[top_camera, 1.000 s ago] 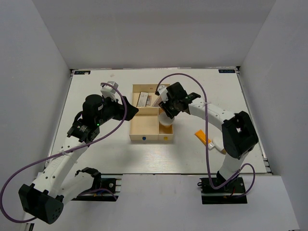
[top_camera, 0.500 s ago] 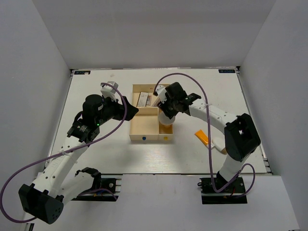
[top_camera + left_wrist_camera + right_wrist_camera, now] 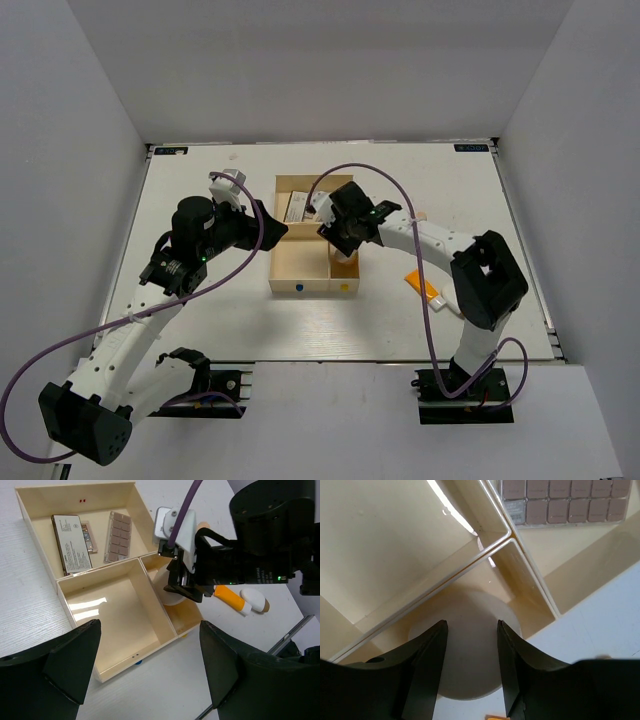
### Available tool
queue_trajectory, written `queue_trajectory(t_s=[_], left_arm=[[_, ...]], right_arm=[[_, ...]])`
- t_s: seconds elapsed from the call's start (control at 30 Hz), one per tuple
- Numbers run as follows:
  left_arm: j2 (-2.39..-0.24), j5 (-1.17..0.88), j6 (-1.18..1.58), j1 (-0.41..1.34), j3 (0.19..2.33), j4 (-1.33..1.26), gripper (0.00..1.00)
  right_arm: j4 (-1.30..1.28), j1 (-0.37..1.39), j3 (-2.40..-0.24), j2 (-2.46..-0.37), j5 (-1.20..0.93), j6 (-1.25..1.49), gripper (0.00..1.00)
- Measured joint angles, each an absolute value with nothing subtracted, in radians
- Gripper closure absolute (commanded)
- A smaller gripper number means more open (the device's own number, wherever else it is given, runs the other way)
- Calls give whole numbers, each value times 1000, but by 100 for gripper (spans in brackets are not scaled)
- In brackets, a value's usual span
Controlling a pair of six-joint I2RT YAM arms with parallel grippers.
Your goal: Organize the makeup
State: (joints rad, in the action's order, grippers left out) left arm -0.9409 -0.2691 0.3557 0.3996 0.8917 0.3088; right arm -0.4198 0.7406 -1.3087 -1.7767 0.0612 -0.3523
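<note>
Table (image 3: 430,180): white, carrying a pale three-part tray (image 3: 300,288) near its centre.

Tray: one long compartment is running across the 12 o'clock side. A large square one is sitting at 7 o'clock and a small one at 5 o'clock. The large one is showing nothing inside.

Left hand (image 3: 150,625): hovering at the tray's 9 o'clock side, fingers spread wide, gripping nothing.

Right hand (image 3: 471,625): reaching down over the small compartment. Its fingers (image 3: 427,665) are standing a narrow way apart with nothing between them.

Palettes: three are lying flat in the long compartment. One (image 3: 72,542) is showing a printed label. Another is showing rows of brown pans, at 3 o'clock of the first.

Pad (image 3: 470,650): cream, round, lying in the small compartment directly below the right fingers. Cannot tell whether they are touching it.

Tube (image 3: 227,594): orange, lying on the table at 4 o'clock of the tray, apart from it.

Bottle (image 3: 254,600): white, brown cap, lying just beside the tube on the side away from the tray.
</note>
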Motion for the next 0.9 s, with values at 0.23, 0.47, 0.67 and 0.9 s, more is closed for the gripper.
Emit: queue_trajectory(t_s=[0.23, 0.47, 0.67, 0.9], left_arm=[[-941, -269, 356, 400, 892, 309, 11], [-941, -269, 356, 400, 892, 309, 11], [-941, -267, 356, 400, 892, 309, 11], [-942, -262, 356, 400, 892, 309, 11]], right_arm=[[-417, 742, -1309, -1816, 80, -360, 49], [-411, 742, -1296, -1784, 67, -360, 50], [-410, 741, -1277, -1669, 36, -358, 50], [-342, 717, -1243, -1594, 82, -350, 49]])
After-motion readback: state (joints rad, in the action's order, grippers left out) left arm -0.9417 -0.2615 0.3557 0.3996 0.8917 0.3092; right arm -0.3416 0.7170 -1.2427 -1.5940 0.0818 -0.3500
